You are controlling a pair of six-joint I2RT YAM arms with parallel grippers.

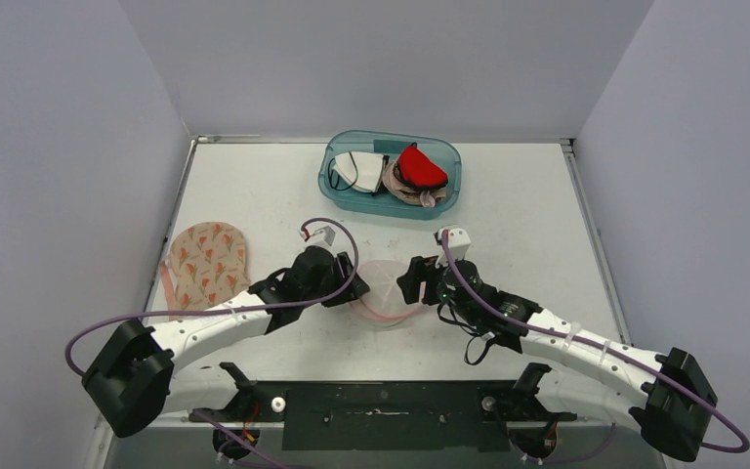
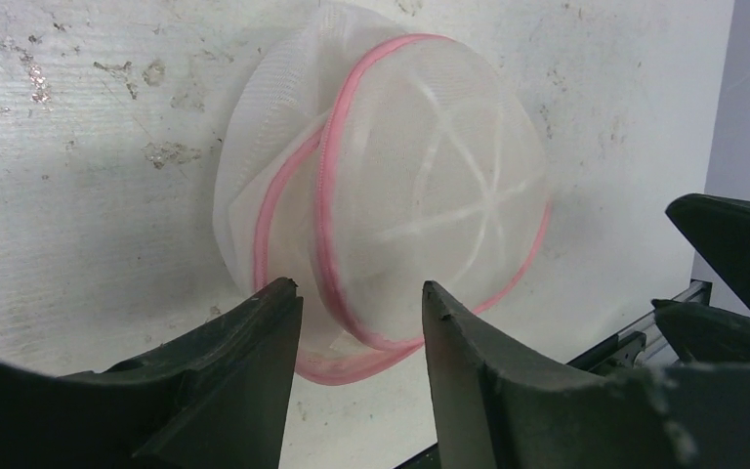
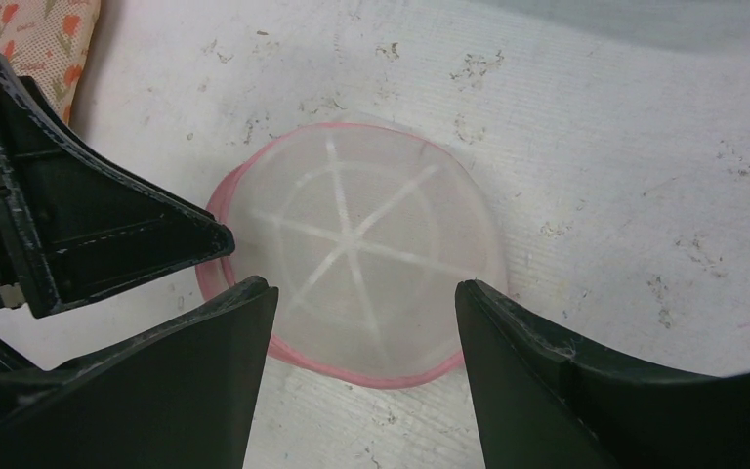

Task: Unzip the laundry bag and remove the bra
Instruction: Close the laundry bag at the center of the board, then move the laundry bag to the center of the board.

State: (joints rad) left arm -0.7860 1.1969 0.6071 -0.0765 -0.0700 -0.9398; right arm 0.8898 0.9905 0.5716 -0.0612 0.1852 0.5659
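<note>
**A:** Top external view: the laundry bag (image 1: 386, 291) lies flat on the table (image 1: 537, 225) at the middle of the frame. The left gripper (image 1: 350, 289) is at its left edge and the right gripper (image 1: 413, 283) at its right edge.

**B:** How far along does the task look?

**A:** Near the end, by the look of it. In the left wrist view the pink zip band (image 2: 324, 195) splits into two lines along the bag's left side with a mesh flap between them, so the bag seems at least partly unzipped. Only white ribs show through the mesh. A floral bra (image 1: 210, 256) lies at the left of the top frame, well apart from the bag. It is probably the one taken out, so little seems left to do.

**B:** And the jaws?

**A:** Both pairs stand apart, clamped on nothing. In the left wrist view the bag's near rim sits in the gap between the left fingers, low in the frame. Whether they touch it is unclear. In the right wrist view the bag lies beyond the right fingers, centred in the gap between them.
</note>
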